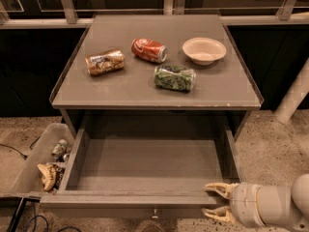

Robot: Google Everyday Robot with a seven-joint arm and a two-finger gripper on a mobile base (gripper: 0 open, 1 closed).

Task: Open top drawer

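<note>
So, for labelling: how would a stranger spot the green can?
On the table above the open drawer, gripper at its front right, lie three cans. The green can is nearest the front edge, unlike the red can and brown can.

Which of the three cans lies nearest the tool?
The green can; the red can and brown can lie farther back. The tool sits at the top drawer front right.
</note>
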